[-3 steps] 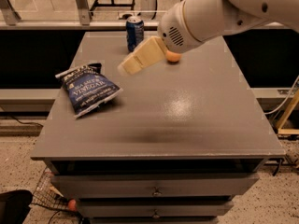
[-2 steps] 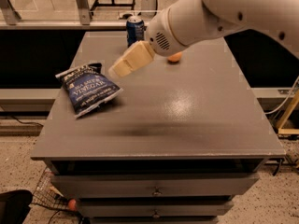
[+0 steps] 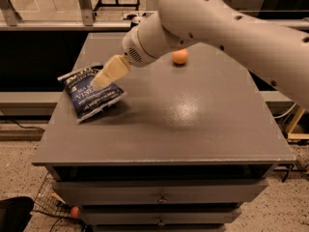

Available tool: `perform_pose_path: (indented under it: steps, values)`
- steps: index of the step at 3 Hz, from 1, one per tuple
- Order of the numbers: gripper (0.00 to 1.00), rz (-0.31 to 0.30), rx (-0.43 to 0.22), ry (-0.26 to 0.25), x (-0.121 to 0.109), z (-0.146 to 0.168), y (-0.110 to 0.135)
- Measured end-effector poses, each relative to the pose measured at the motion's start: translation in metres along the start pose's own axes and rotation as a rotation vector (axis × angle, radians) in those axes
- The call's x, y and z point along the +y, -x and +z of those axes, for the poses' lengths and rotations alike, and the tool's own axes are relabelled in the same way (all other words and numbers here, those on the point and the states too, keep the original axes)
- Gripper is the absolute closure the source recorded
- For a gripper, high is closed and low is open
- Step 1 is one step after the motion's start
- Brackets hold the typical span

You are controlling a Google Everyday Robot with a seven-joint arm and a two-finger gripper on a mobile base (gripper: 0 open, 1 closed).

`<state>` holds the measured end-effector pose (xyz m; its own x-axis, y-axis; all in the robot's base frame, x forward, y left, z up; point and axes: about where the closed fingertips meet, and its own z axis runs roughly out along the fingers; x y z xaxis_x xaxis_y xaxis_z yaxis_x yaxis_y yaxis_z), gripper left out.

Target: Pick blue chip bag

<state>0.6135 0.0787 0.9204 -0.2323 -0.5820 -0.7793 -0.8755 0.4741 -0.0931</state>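
The blue chip bag (image 3: 91,96) lies flat on the left part of the grey table (image 3: 193,129), dark navy with white lettering and white crimped ends. My gripper (image 3: 103,76), cream-coloured at the end of the white arm (image 3: 203,18), hangs over the bag's upper middle and covers part of it. It does not touch the bag yet.
A small orange ball (image 3: 180,56) sits on the table behind the arm. The table has drawers (image 3: 159,197) below its front edge. A low ledge runs along the left side, and the floor shows at the front left.
The arm has swung left and forward, bringing the gripper from the table's back middle to over the chip bag. The blue can at the back is now mostly hidden behind the arm.
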Motion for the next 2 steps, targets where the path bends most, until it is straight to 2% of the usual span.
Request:
perform_pose_path:
  steps: [2]
  values:
    - [0.0,0.022,0.053,0.073,0.009,0.07,-0.011]
